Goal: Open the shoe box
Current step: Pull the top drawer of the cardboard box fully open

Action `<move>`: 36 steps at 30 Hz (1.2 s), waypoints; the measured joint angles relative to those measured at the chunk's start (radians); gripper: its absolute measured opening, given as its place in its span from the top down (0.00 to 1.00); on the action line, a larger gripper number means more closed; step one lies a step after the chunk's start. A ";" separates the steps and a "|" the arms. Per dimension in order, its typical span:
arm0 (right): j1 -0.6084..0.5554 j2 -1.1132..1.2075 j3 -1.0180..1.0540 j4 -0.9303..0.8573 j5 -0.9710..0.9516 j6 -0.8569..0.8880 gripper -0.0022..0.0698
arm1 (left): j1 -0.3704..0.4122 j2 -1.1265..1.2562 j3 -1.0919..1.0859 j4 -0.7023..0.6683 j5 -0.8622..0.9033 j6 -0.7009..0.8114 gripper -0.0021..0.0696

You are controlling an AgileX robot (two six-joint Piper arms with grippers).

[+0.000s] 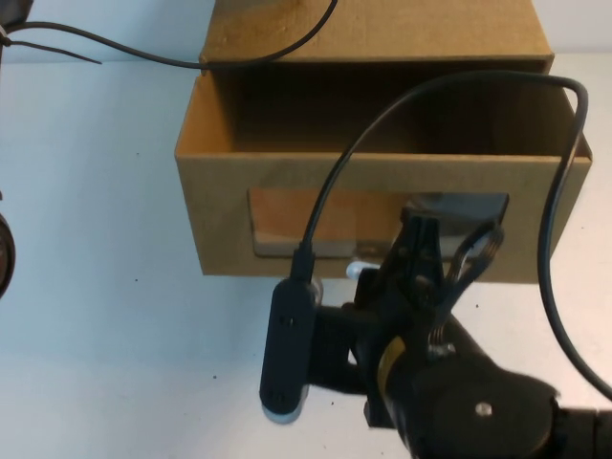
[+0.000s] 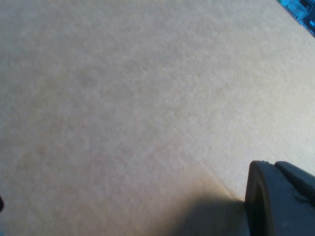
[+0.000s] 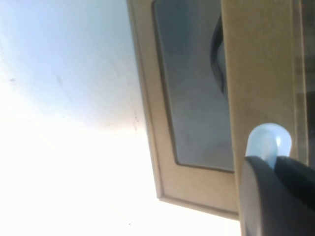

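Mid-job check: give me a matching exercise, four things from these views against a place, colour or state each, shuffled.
Things:
1. drawer
2. right claw
3. left claw
4. table

Places, colours, states:
A. pale blue
B. shut, at the front window
C. slid out toward the robot
D. close over bare cardboard

Pairs: 1-C, 2-B, 3-D, 4-A

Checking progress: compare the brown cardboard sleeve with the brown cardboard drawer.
The sleeve sits farther back; the drawer juts toward the robot. The sleeve is closed on top; the drawer open-topped, with a front window. Shut right gripper is at that window; left gripper is close over plain cardboard. Both are brown cardboard.
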 joint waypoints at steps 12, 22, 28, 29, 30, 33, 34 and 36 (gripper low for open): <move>0.183 -0.021 0.000 0.158 0.132 -0.044 0.96 | 0.000 0.000 0.000 0.002 0.000 -0.002 0.98; 0.259 -0.021 0.000 0.238 0.202 -0.056 0.96 | 0.000 0.000 0.000 0.002 0.000 -0.002 0.98; 0.255 -0.021 0.000 0.163 0.202 -0.056 0.89 | 0.000 0.000 0.000 0.000 0.000 -0.002 0.98; 0.244 -0.021 0.000 0.152 0.202 -0.056 0.87 | 0.000 0.000 0.000 0.000 0.000 -0.002 0.98; 0.232 -0.021 0.000 0.147 0.202 -0.056 0.84 | 0.000 0.000 0.000 0.000 0.000 -0.002 0.98; 0.206 -0.021 0.000 0.145 0.202 -0.056 0.76 | 0.000 0.000 0.000 0.000 -0.002 -0.002 0.98; 0.201 -0.021 0.000 0.145 0.202 -0.056 0.74 | 0.000 0.000 0.000 0.000 -0.002 -0.002 0.98; 0.199 -0.021 0.000 0.145 0.202 -0.056 0.67 | 0.000 0.000 0.000 0.000 -0.002 -0.002 0.98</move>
